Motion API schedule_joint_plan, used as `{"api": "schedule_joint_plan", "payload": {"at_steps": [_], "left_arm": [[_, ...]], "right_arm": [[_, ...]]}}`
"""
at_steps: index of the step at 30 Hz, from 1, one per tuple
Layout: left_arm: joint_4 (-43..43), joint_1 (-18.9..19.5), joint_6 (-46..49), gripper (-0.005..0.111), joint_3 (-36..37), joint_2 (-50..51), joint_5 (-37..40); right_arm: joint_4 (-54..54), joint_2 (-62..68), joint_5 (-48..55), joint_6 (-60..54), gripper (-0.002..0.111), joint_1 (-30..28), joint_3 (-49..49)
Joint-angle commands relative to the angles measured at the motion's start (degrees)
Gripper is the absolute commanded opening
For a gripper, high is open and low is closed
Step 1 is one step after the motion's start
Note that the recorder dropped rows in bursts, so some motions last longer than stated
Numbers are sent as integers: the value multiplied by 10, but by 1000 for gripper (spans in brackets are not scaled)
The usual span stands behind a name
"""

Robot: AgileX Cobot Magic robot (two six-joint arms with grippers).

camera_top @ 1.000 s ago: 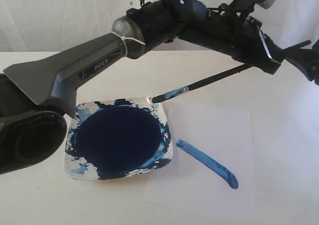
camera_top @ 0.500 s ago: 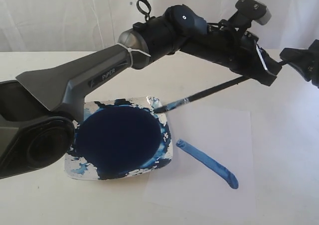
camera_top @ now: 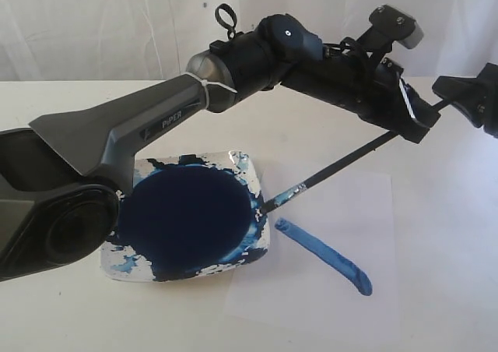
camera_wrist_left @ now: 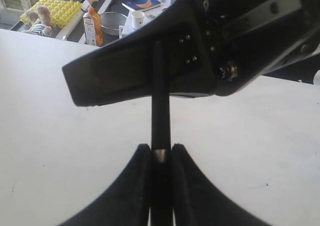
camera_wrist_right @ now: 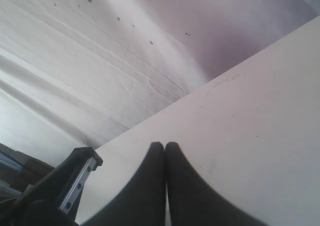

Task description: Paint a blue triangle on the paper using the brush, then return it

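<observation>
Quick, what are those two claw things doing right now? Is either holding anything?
Left end effector: closed on the brush.
Right end effector: closed, holding nothing.

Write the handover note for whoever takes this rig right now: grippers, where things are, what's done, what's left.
Left gripper: jaws shut on the brush, gripped near the handle's end.
Right gripper: jaws shut, empty, off to the side.
Brush tip: low, at the right rim of the dish, beside the left edge of the paper; contact unclear.
Done: one blue stroke on the paper.
Left: the other two sides of the triangle, then return the brush.
</observation>
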Motion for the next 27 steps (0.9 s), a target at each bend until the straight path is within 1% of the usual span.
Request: {"api": "schedule_joint_plan", "payload": {"at_steps": [1, 5, 8, 14, 17, 27], "left_arm": [[-9, 2, 17, 0, 0, 1, 22], [-16, 6, 17, 0, 0, 1, 35], [-34, 10, 36, 0, 0, 1, 55], [-44, 13, 46, 0, 0, 1, 76], [-51, 13, 70, 0, 0, 1, 95], [-56, 13, 75, 0, 0, 1, 103]], "right_arm": [[-2, -17, -13, -6, 0, 2, -2], [-20, -17, -13, -7, 0, 2, -7], [-28, -20, -13, -7, 0, 2, -9], [-77, -32, -13, -7, 0, 3, -34], [-88, -37, -13, -7, 0, 3, -47], [-78, -38, -13, -9, 0, 3, -55]]}}
